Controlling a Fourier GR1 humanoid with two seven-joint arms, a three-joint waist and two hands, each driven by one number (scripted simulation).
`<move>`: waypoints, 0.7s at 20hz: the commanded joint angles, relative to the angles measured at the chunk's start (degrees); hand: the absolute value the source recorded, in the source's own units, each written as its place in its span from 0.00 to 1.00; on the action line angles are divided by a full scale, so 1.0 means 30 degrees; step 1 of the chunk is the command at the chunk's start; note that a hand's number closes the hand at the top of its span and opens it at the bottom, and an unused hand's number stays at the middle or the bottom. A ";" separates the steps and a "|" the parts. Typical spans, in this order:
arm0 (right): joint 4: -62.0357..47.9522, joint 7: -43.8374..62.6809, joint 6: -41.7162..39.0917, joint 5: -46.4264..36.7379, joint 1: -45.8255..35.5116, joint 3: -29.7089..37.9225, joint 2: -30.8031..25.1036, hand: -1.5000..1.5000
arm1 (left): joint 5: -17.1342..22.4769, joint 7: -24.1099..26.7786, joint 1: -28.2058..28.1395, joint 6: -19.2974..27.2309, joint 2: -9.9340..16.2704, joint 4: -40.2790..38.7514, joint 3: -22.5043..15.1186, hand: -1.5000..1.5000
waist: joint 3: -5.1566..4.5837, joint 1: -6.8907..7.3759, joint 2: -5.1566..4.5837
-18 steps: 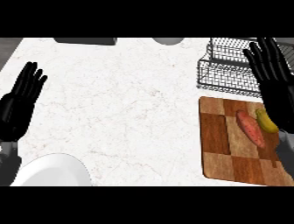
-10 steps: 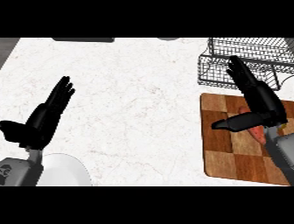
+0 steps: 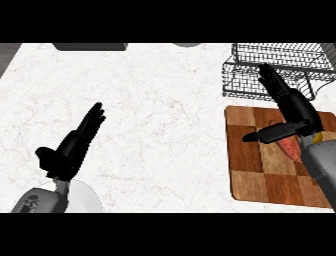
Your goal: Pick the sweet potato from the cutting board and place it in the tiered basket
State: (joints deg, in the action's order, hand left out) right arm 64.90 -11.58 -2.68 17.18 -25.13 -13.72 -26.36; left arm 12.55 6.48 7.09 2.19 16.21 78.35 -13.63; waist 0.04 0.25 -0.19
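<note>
The sweet potato lies on the wooden cutting board at the right; only an orange-red sliver shows beside my right wrist. My right hand hovers over the board's far part, open, fingers stretched toward the basket and thumb pointing left. The black wire tiered basket stands just beyond the board at the back right. My left hand is open at the lower left, fingers up, resting.
A white plate sits at the lower left beside my left forearm. A dark object and a pale round one lie along the counter's far edge. White marble counter spreads through the middle.
My right hand has come down and left from beside the basket to over the cutting board, covering most of the sweet potato. My left hand has shifted right and lower.
</note>
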 commanded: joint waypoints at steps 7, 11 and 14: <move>0.2748 0.5769 -0.3663 -0.6548 -0.2466 -0.4020 -0.8148 0.00 | 0.0095 -0.0162 0.0235 0.0077 -0.0004 -0.0480 0.0508 0.50 | -0.0178 -0.0313 0.0325; 0.4401 0.8276 -0.7036 -0.7869 -0.4340 -0.5521 -1.0017 0.00 | -0.0413 -0.0486 0.0472 0.0400 -0.0418 -0.0291 -0.0045 0.50 | -0.0131 -0.0090 0.0272; 0.5942 0.9934 -0.8885 -0.7639 -0.4190 -0.5892 -1.0157 0.00 | -0.0596 0.0221 -0.0490 0.0183 -0.0552 -0.0136 -0.0306 0.50 | -0.0063 -0.0071 0.0183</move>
State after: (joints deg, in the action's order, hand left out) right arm 78.35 11.93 -22.51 -3.99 -35.75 -28.71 -54.40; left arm 11.35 6.72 6.64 2.70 15.20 77.25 -13.86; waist -0.30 -0.32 0.58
